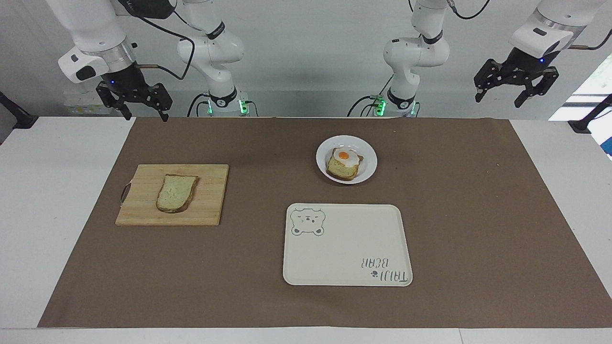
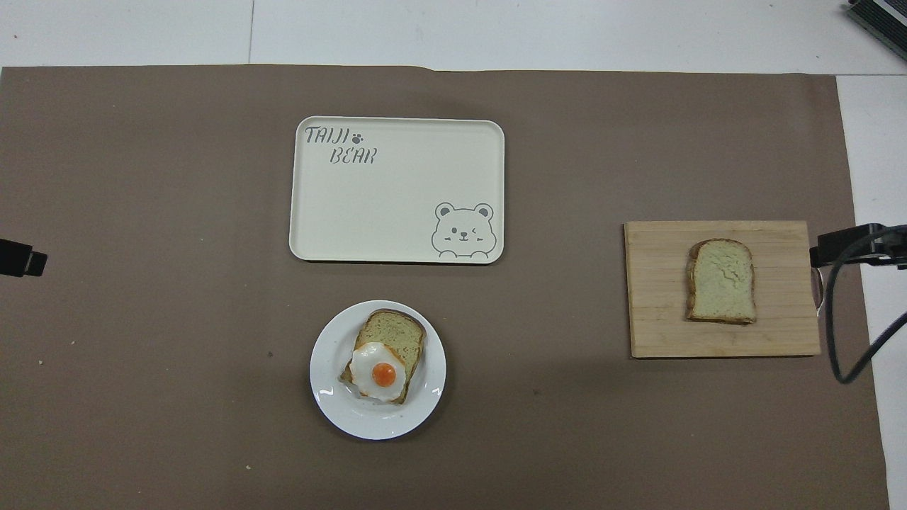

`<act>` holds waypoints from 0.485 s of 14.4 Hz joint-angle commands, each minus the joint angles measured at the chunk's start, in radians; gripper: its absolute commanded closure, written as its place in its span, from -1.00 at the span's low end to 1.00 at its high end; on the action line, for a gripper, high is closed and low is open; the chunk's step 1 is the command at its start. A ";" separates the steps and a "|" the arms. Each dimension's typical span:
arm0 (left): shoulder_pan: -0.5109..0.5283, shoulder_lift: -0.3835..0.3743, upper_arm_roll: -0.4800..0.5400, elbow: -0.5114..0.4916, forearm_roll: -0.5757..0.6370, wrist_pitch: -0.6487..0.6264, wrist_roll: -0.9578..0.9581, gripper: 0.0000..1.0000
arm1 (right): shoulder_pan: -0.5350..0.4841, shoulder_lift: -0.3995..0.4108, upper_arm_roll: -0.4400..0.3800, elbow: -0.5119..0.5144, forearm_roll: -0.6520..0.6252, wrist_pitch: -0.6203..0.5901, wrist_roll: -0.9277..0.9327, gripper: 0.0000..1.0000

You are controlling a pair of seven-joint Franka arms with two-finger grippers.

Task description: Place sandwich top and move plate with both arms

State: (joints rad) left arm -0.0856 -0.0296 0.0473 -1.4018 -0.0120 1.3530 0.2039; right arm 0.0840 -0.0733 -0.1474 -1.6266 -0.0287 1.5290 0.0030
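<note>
Light: bright, even and diffuse from overhead across the brown mat (image 1: 478,215).
Shadows: soft and short, a thin dark edge under the tray (image 2: 397,134) and the cutting board (image 1: 210,191).
Glare: small white glints on the plate (image 2: 333,397) rim; daylight flares at the window (image 1: 590,86).
Focus: both views sharp edge to edge, lettering on the tray readable.

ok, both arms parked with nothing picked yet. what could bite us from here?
1. The sandwich top lies flat on the cutting board, so the right gripper has little edge to pinch and may push it instead.
2. The fried egg sits off-centre on the lower slice; the top could land tilted.
3. The plate is small: both grippers, the left gripper included, would crowd its rim.
</note>
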 commanded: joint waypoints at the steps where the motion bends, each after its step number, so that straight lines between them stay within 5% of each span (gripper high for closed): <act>1: 0.003 -0.027 -0.003 -0.029 0.010 -0.006 -0.008 -1.00 | -0.041 -0.030 0.000 -0.076 0.004 0.036 -0.059 -1.00; 7: 0.003 -0.027 -0.003 -0.029 0.010 -0.006 -0.008 -1.00 | -0.095 -0.028 -0.001 -0.215 0.015 0.187 -0.147 -1.00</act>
State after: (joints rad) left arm -0.0857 -0.0296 0.0473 -1.4018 -0.0120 1.3527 0.2038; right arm 0.0128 -0.0748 -0.1532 -1.7564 -0.0254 1.6435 -0.1076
